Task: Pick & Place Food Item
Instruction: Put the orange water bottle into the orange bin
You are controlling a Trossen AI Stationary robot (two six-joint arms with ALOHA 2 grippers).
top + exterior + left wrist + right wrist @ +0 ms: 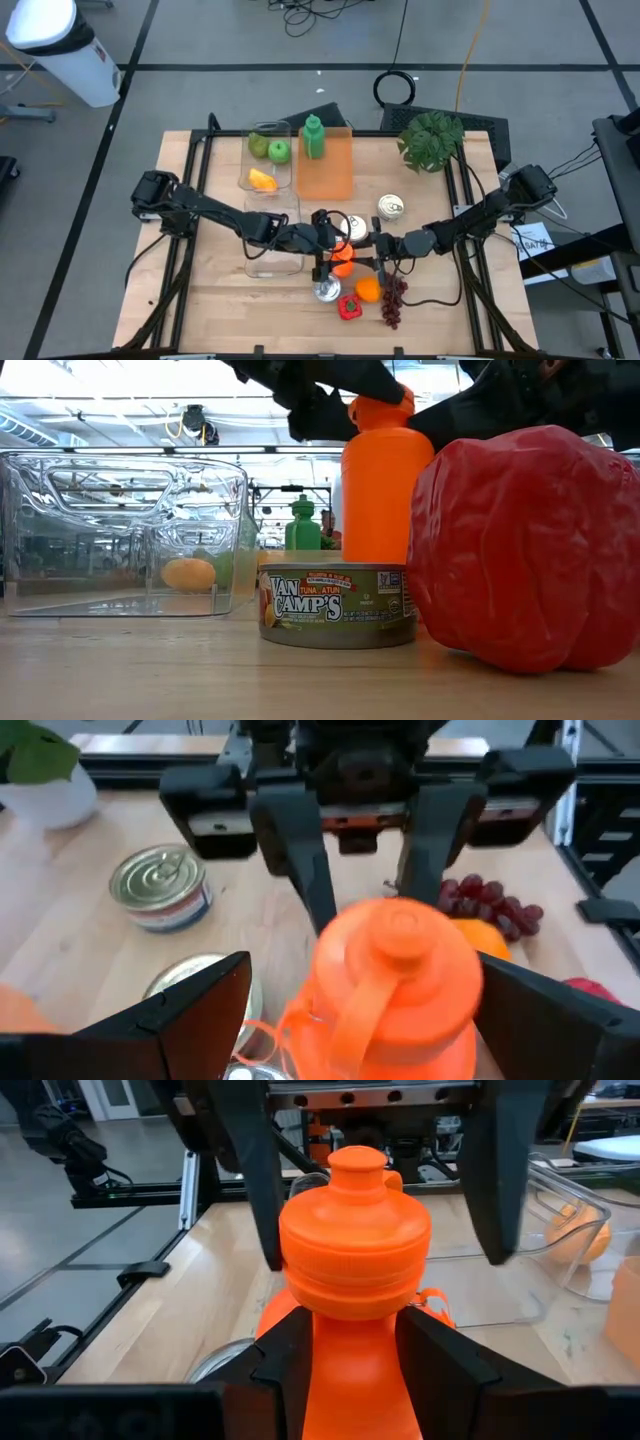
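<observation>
Inside clear bin: green fruits, orange piece.

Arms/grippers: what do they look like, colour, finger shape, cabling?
Both arms are dark, black jointed links with black cables trailing from the bases. The left gripper and right gripper each have two flat, dark, wedge-shaped fingers. No markings legible.

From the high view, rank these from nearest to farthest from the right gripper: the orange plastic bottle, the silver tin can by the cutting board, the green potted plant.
1. Orange plastic bottle: clamped in the right gripper.
2. Silver tin can: just behind it.
3. Green potted plant: back right corner.
</observation>
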